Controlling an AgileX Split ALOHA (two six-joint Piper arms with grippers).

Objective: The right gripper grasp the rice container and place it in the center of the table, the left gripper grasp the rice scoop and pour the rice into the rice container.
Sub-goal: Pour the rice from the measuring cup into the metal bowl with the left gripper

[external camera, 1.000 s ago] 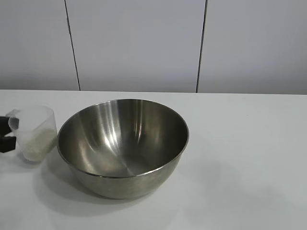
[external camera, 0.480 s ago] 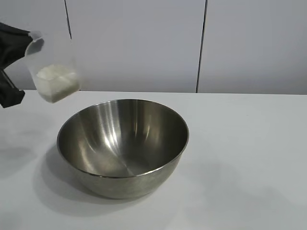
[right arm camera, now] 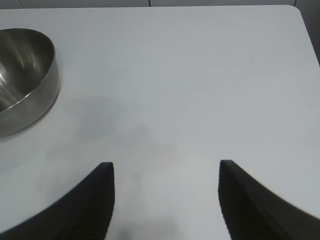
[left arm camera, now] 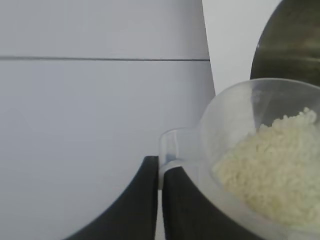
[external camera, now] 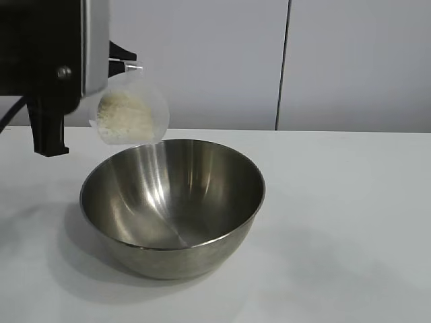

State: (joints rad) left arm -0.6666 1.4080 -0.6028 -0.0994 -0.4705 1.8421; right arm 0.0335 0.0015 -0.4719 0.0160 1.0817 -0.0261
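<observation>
Plastic rice scoop (external camera: 131, 111) in left pincer (left arm camera: 159, 172)

Scoop (external camera: 132, 111) of rice (external camera: 124, 114) tipped sideways above bowl's (external camera: 172, 205) left rim, clamped by left gripper (external camera: 120, 65); bowl on table (external camera: 350, 222).

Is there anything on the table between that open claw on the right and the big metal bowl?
Nothing: the right wrist view shows only bare white table between the right gripper and the rice container.
</observation>
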